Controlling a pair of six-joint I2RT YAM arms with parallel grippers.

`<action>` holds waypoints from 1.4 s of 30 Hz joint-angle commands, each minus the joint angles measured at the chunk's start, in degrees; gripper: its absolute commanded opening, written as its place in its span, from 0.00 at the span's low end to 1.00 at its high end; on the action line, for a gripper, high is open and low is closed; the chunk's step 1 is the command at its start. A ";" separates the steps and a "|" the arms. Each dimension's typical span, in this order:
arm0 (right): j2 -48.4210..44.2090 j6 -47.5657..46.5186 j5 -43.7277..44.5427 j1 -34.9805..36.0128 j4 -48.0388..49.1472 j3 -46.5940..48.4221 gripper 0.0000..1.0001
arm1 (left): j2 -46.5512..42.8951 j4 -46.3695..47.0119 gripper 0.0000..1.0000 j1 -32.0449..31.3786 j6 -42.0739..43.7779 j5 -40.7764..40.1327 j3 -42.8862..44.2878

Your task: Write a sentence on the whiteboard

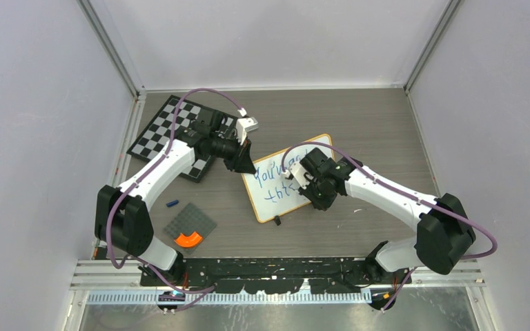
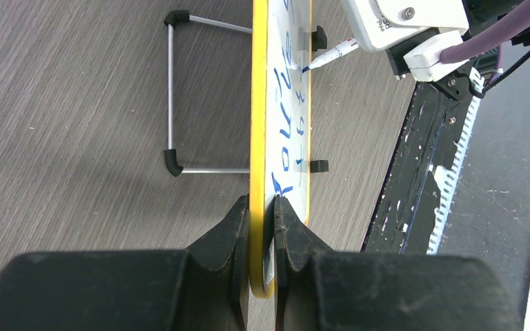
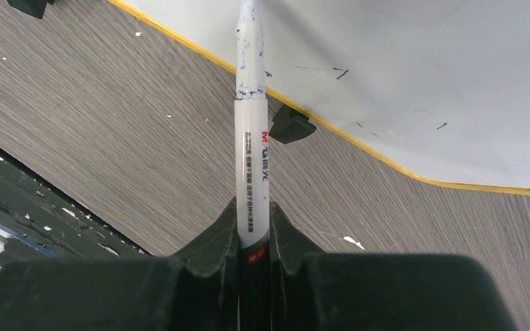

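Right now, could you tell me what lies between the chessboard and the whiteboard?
The left arm's fingers, shut on the whiteboard edge, fill the gap from the chessboard; the top view shows it.

Whiteboard (image 1: 270, 181) sits just toward 3 o'clock of the table's middle, long edges running roughly 8 to 2 o'clock. It's got a white face, a yellowish rounded-corner frame and two little black clip feet (image 2: 319, 165) on the 6 o'clock long edge. A thin wire stand (image 2: 171, 89) pokes out the back, but I can't tell how steep the tilt is. There are two lines of blue handwriting (image 2: 286, 138) at its 9 o'clock end. The white marker (image 3: 252, 172), its nose smudged blue, has its tip touching the face right by the writing.
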 commanded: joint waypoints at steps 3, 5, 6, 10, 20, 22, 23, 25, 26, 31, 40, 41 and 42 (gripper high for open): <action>-0.73 -0.15 1.64 -0.41 1.29 -0.62 0.00 | 0.35 -0.28 0.00 -0.07 4.85 -6.46 -1.26; -0.47 -0.03 0.14 0.02 1.36 -0.54 0.00 | 0.40 -0.22 0.00 -0.07 4.82 -6.50 -1.28; -0.32 -0.01 -0.39 0.39 1.39 -0.47 0.00 | 0.37 -0.21 0.00 -0.07 4.81 -6.46 -1.28; 0.66 0.23 -0.87 1.65 1.40 0.14 0.00 | 0.36 -0.40 0.00 -0.07 4.89 -6.50 -1.28; 0.94 0.15 -1.87 2.72 0.07 2.03 0.00 | 0.22 -0.41 0.00 -0.07 5.30 -6.70 -1.45; -0.44 0.04 -2.43 2.77 -0.22 1.90 0.00 | 0.35 -0.39 0.00 -0.07 5.25 -6.68 -1.41; -1.30 0.11 -2.99 2.62 -0.50 1.85 0.00 | 0.47 -0.35 0.00 -0.07 5.25 -6.64 -1.37; -3.27 0.38 -4.06 2.47 -0.93 1.56 0.00 | 0.74 -0.48 0.00 -0.12 5.28 -6.39 -1.37; -4.27 0.80 -4.71 2.13 -1.08 1.38 0.00 | 0.81 -0.46 0.00 -0.08 5.26 -6.29 -1.41; -7.06 1.07 -5.75 -1.82 -2.14 0.73 0.00 | 0.74 -0.24 0.00 -0.07 5.06 -5.87 -1.35; -6.92 1.25 -4.42 -3.83 -1.44 -0.48 0.00 | 0.47 -0.02 0.00 -0.07 4.91 -5.79 -1.75; -6.52 1.32 -4.29 -3.84 -1.27 -0.48 0.00 | 0.38 0.07 0.00 -0.08 4.80 -5.71 -1.85; -6.09 1.41 -4.30 -3.82 -1.23 -0.45 0.00 | 0.40 0.12 0.00 -0.12 4.73 -5.65 -1.82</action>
